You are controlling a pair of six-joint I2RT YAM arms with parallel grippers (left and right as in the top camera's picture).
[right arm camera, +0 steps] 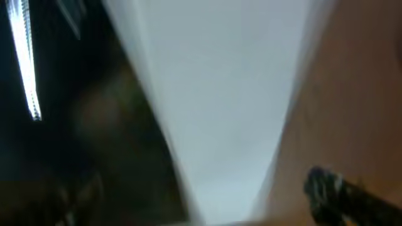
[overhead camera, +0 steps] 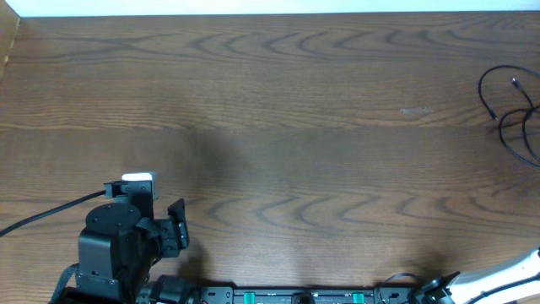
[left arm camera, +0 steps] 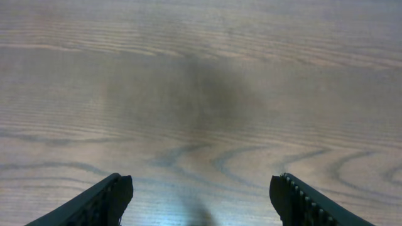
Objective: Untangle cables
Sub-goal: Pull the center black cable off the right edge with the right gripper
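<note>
None of the cables (overhead camera: pixel 503 127), far right of the spread left gripper (left arm camera: pixel 201 202), is held; a reach is required. The right gripper (right arm camera: pixel 201 210) is open.

Table (overhead camera: pixel 278 127): dark brown wood-grain top with a pale strip along the far edge. Thin black cables (overhead camera: pixel 506 118) lie on it at the right edge in loose overlapping loops, partly cut off by the frame. One small plug tip (overhead camera: pixel 514 82) shows. A faint pale scuff (overhead camera: pixel 416 111) sits left of them.
</note>
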